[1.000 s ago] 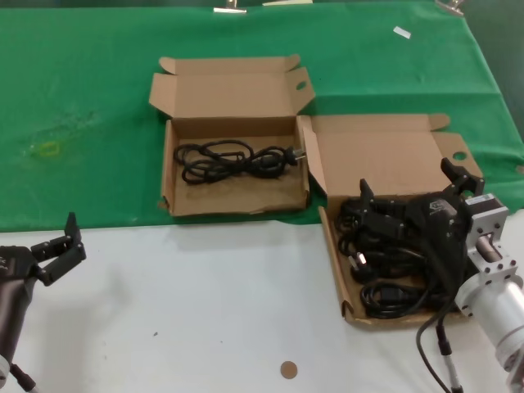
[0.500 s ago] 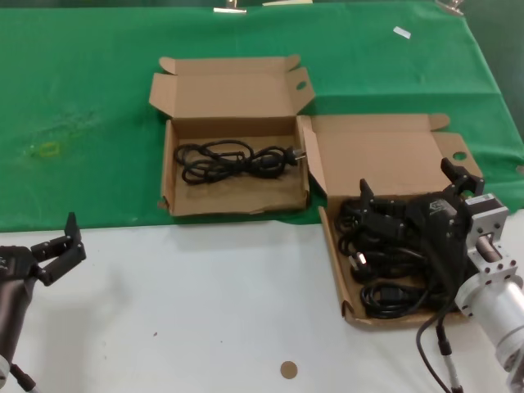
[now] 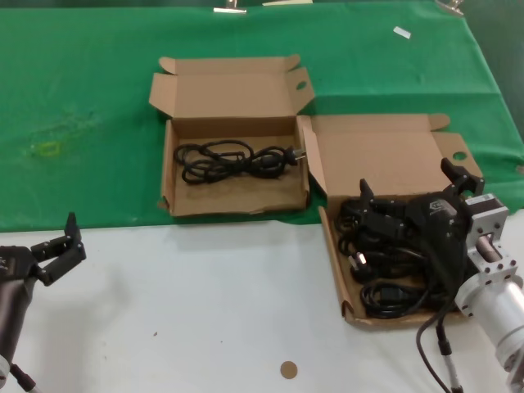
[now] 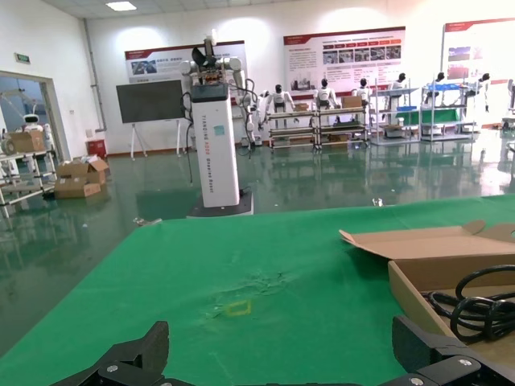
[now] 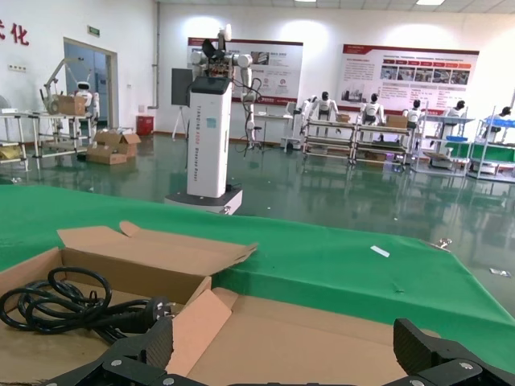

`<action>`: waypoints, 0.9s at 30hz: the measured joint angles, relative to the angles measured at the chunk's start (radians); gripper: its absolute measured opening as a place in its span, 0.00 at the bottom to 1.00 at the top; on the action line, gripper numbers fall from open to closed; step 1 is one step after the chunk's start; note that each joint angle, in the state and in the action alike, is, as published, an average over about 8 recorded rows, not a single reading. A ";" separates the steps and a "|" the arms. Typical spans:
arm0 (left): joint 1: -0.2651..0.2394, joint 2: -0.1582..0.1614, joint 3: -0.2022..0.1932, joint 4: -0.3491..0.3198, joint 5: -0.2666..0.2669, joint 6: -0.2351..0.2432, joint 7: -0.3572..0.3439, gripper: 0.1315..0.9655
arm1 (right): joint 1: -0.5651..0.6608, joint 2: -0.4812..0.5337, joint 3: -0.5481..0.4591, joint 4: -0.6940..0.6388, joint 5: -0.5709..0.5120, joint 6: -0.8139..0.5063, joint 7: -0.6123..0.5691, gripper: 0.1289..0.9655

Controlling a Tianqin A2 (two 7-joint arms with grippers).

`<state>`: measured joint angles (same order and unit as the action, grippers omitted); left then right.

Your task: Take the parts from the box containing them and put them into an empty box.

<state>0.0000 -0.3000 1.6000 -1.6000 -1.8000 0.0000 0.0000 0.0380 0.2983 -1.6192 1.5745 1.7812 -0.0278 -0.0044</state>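
Progress so far: one cable point(image 3: 236, 160) sits in the far box point(image 3: 233, 205), a pile point(image 3: 385, 262) remains in the near box point(image 3: 336, 270). Right end effector point(image 3: 409, 201) hovers spread over it, gripping nothing; left end effector point(image 3: 61, 246) idles open.

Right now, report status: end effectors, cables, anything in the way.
Right end effector open, low over the cable pile in the right box. Left end effector open, parked over white table. One cable in far box. Nothing blocking.
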 joint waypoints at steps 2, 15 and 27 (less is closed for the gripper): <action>0.000 0.000 0.000 0.000 0.000 0.000 0.000 1.00 | 0.000 0.000 0.000 0.000 0.000 0.000 0.000 1.00; 0.000 0.000 0.000 0.000 0.000 0.000 0.000 1.00 | 0.000 0.000 0.000 0.000 0.000 0.000 0.000 1.00; 0.000 0.000 0.000 0.000 0.000 0.000 0.000 1.00 | 0.000 0.000 0.000 0.000 0.000 0.000 0.000 1.00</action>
<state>0.0000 -0.3000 1.6000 -1.6000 -1.8000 0.0000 0.0000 0.0380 0.2983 -1.6192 1.5745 1.7812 -0.0278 -0.0044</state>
